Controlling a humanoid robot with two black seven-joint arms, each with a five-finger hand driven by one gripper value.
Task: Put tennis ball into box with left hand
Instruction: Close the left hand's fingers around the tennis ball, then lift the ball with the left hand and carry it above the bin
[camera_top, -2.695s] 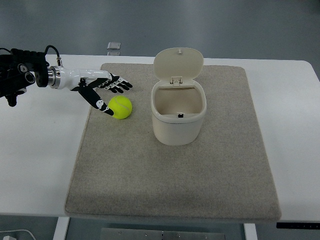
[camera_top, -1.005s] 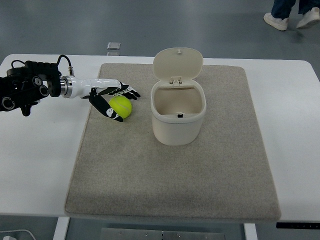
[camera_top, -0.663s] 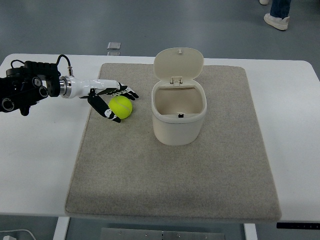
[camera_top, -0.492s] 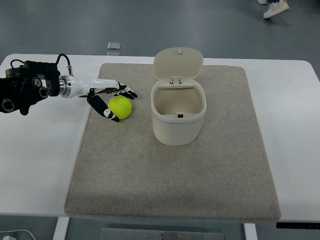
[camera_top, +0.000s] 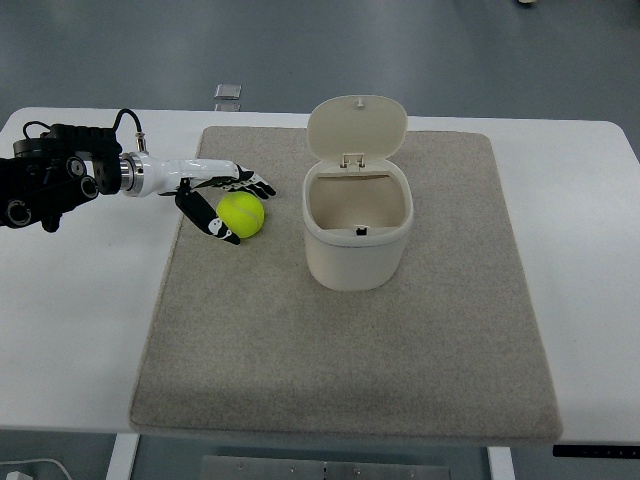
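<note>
Grey felt mat (camera_top: 340, 350) on your white table (camera_top: 70, 330): the left hand (camera_top: 213, 195) cups the tennis ball (camera_top: 241, 213) with fingers half-curled, grasp not yet visibly closed, and the open-lidded box (camera_top: 357, 235) stands just right of it.

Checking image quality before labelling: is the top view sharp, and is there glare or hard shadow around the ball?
Top view: sharp throughout, no motion blur; soft even light, no glare; only faint shadow under the tennis ball and left robot hand.
</note>
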